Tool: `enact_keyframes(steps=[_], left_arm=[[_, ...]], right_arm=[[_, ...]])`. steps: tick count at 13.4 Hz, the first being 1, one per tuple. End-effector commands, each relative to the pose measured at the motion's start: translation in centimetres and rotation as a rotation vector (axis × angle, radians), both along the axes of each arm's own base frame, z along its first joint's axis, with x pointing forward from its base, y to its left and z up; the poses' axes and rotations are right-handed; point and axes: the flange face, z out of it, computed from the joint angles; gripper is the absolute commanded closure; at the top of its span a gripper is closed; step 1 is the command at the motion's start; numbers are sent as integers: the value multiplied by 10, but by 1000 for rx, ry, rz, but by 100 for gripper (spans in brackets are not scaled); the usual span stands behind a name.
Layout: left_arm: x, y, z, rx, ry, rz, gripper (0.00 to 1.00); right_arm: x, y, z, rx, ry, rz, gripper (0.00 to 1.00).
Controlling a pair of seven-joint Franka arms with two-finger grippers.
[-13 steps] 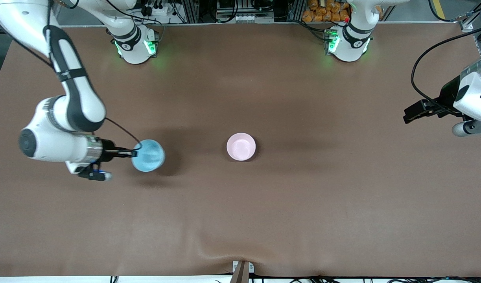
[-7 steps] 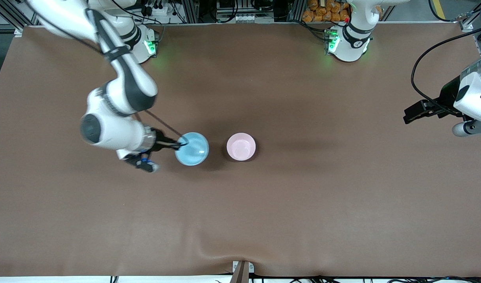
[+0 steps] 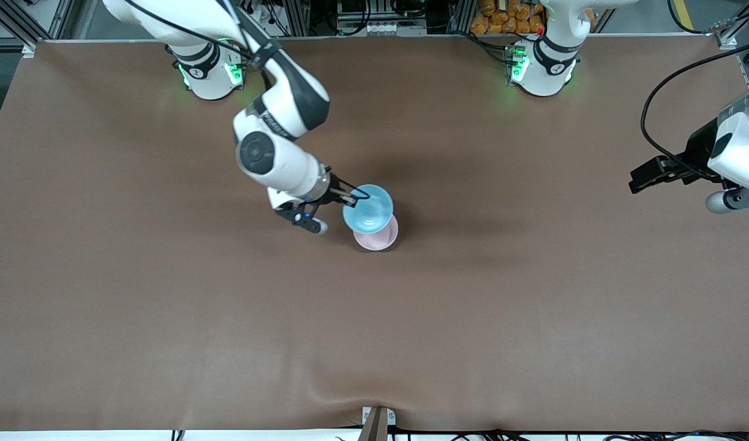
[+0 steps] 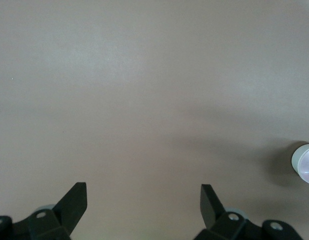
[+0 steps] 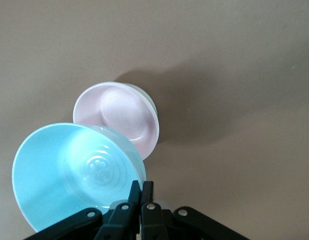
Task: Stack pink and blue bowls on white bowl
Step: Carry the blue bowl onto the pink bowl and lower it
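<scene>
Front view: blue bowl (image 3: 368,209) held aloft over the pink bowl (image 3: 377,236) at table centre, overlapping its twelve-o'clock rim. Right gripper (image 3: 357,196) clamps its ten-o'clock rim. Left gripper (image 3: 639,180) waits apart, three-o'clock end.

A robotics lab. 2 white Franka arms stand bolted on bases (image 3: 207,73) lit green at the edge of a wide counter (image 3: 374,318) covered in plain brown matting. Above those bases run aluminium framing (image 3: 301,15), cable bundles and power strips (image 3: 239,12). Black cabling (image 3: 662,98) loops near the left end effector (image 3: 640,180), which waits over bare matting.
</scene>
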Motion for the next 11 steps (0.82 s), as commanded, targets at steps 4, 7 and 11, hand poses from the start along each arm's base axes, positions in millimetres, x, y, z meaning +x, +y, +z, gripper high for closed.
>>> enact_keyframes(steps=[4,7,11], left_arm=[[-3,-1,2,-19,-13,-13,0],[-3,0,3,-19,-14,-10,0],[-3,0,3,-19,-14,-10,0]], right_arm=[[3,8,-47,-39,-33,-32,100],[12,1,-49,-40,-37,-52,100],[10,8,-69,-46,-47,-47,100]])
